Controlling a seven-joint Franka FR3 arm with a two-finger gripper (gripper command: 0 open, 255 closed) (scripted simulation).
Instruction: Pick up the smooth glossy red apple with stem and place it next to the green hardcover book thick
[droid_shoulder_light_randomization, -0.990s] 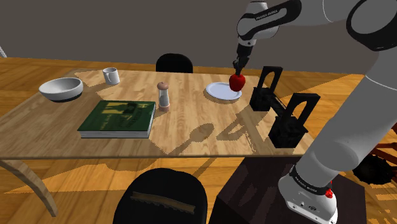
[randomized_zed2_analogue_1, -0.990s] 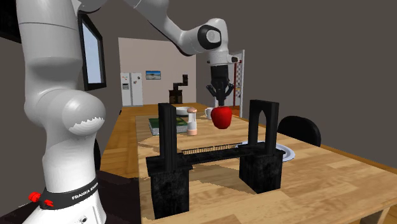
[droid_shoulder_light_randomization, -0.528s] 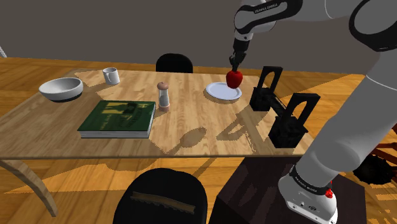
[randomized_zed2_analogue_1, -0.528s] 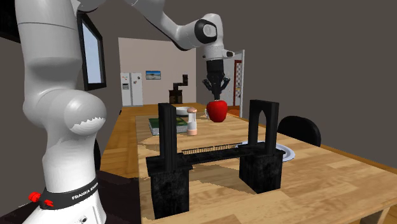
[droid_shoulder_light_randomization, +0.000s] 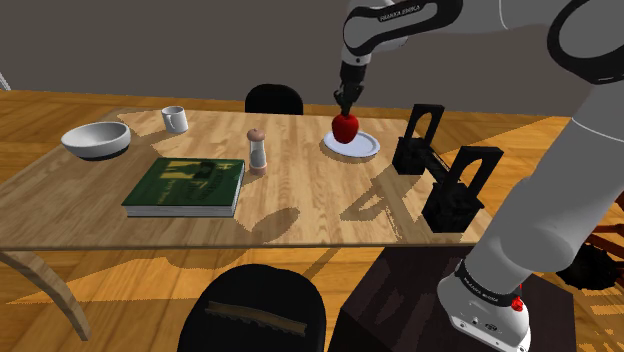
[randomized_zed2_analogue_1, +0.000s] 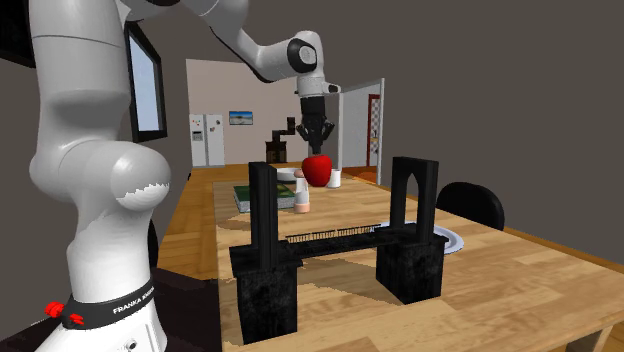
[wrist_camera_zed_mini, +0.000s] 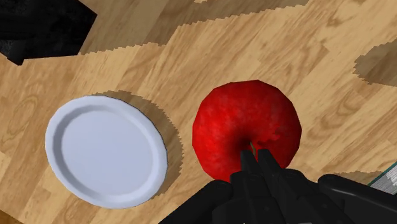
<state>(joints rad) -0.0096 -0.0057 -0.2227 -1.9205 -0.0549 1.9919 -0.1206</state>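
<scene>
Hanging clear of the desk (droid_shoulder_light_randomization: 300, 195), the apple (droid_shoulder_light_randomization: 345, 127) is clamped at its stem end by the tool (droid_shoulder_light_randomization: 345, 107), likely kept high to pass over the shaker (droid_shoulder_light_randomization: 257, 150). It is above bare table beside the plate, well apart from the green book (droid_shoulder_light_randomization: 185, 185).

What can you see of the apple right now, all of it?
The apple is deep red and round, with a thin stem in a dimple on top. It hangs upright in the air, clasped at the top by the gripper, whose fingers alone touch it. In the wrist view it is above bare wooden table, just clear of the white plate.
</scene>
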